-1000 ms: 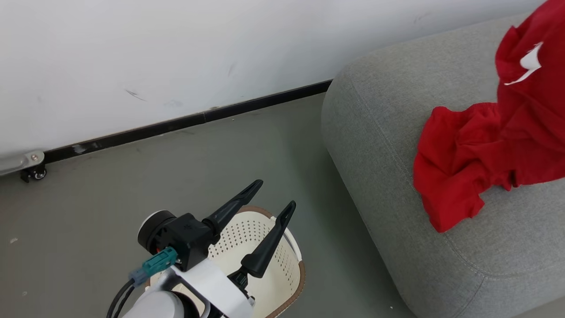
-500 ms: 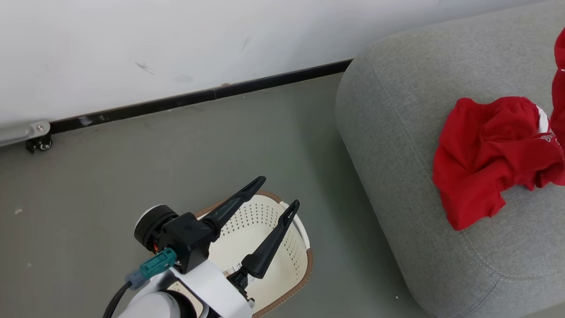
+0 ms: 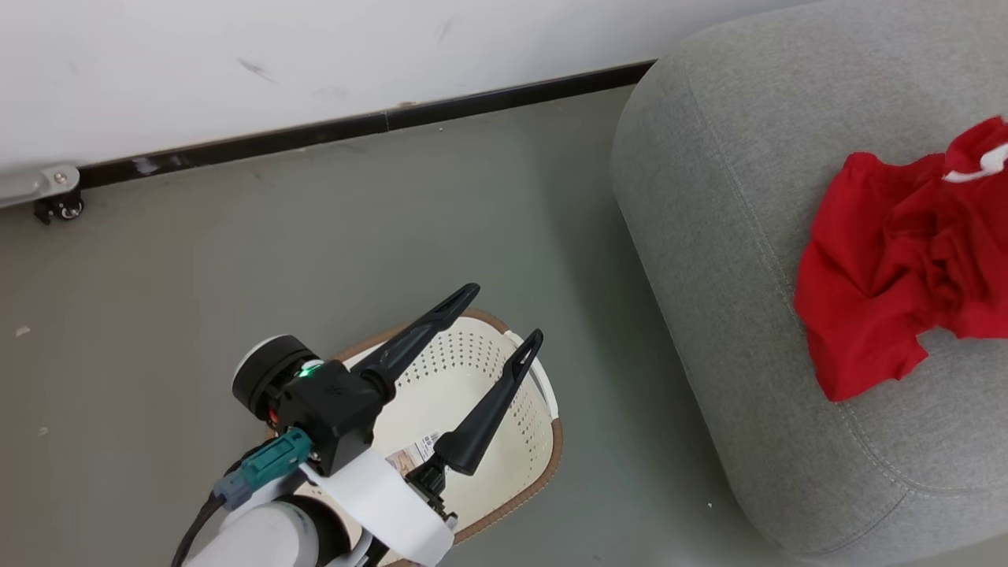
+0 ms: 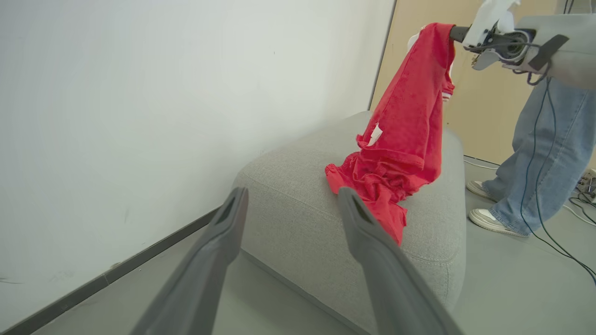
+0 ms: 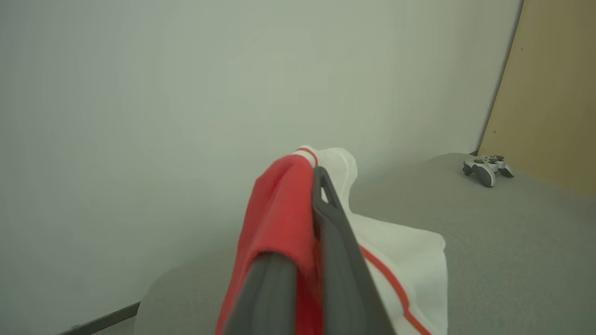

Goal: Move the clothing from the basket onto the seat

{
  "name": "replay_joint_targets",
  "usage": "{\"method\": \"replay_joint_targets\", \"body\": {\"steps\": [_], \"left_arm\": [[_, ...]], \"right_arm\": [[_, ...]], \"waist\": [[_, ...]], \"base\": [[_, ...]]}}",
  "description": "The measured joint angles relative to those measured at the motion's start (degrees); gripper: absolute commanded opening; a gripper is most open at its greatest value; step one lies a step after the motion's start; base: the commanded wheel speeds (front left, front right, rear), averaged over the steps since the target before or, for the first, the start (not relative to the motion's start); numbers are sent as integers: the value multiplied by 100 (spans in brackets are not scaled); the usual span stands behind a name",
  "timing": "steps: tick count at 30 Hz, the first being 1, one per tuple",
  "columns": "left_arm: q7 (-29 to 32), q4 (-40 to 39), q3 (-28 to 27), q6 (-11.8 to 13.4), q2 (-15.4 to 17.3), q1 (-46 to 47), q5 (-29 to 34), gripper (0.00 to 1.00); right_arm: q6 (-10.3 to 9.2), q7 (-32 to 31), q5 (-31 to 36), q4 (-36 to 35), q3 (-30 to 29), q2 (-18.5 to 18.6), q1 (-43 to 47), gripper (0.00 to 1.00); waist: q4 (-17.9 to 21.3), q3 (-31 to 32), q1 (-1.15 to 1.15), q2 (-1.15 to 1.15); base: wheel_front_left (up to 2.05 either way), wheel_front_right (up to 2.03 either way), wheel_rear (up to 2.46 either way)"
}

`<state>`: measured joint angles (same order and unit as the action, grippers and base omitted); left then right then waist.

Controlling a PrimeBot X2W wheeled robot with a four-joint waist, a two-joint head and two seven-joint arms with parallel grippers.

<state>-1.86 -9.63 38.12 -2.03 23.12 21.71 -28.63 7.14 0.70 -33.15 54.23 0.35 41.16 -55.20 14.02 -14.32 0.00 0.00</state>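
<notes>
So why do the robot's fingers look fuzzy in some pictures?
Right wrist view: the right gripper and the clothing it pinches sit too near the lens, soft; left wrist view: left gripper blurred, seat sharp; head view: crisp, evenly lit.

The large light grey fabric sofa (image 3: 709, 197) is shared by all 3 views: looked down on steeply from the head, seen from low by the left wrist, skimmed closely by the right.

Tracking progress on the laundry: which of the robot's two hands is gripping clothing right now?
The right hand, shut on the red, white-trimmed clothing that hangs down to the seat. The left hand is open and empty, near the basket.
</notes>
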Motion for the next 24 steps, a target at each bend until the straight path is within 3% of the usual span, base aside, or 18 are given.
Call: {"method": "replay_joint_targets", "body": {"steps": [9,16,24], "left_arm": [[43,-78,-9,0,27,94,21,100],[92,-83,-20,0,46,107,57,100],[90,-66,-25,1,45,144,58,100]], "right_arm": [[0,316,252,525,45,-229,604,0],[0,443,252,699,193,-811,967,0],[0,511,331,948,255,-928,1215,0]], "waist": [[-11,-201,0,0],[0,-301,0,0],[9,-319,0,0]], "base": [[0,0,0],[0,0,0],[0,0,0]]}}
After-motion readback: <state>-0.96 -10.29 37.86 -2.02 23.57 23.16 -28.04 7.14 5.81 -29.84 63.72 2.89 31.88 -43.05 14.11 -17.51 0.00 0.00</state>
